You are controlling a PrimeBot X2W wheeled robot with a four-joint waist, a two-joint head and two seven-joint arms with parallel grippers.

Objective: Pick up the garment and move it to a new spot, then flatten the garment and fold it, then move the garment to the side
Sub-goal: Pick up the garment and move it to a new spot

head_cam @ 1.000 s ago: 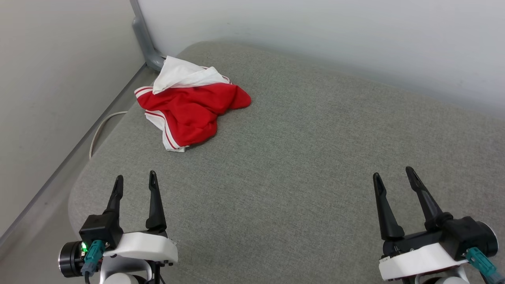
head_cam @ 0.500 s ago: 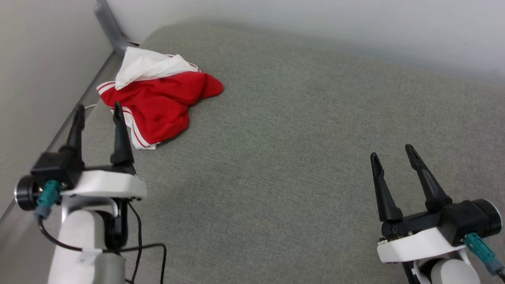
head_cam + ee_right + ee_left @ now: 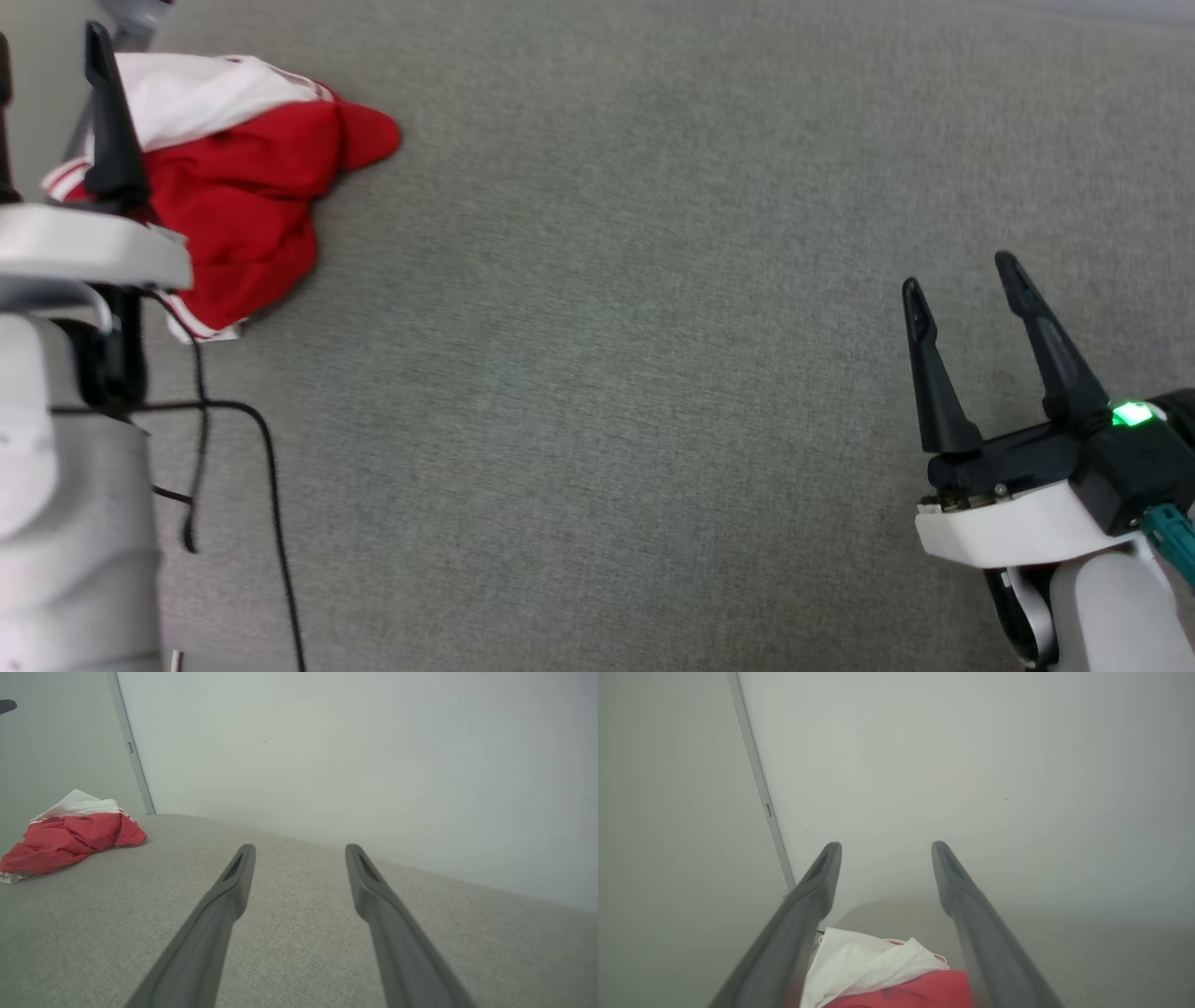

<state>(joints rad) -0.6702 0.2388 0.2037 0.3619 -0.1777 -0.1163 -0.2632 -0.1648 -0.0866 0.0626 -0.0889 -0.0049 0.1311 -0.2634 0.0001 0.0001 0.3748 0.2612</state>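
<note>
The red-and-white shirt (image 3: 243, 196) lies crumpled at the far left corner of the grey cushion (image 3: 597, 327), just below my left gripper (image 3: 887, 847), fingers spread wide and empty. Best to drop onto the red bulk, not the loose white sleeve, and pinch deep. My right gripper (image 3: 960, 271) hangs well apart, also spread and empty.

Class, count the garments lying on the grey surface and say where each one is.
1. The garment, a crumpled red-and-white shirt, lies at the grey surface's far left corner by the wall, close by the open left gripper. Its folds could hide something smaller.
</note>
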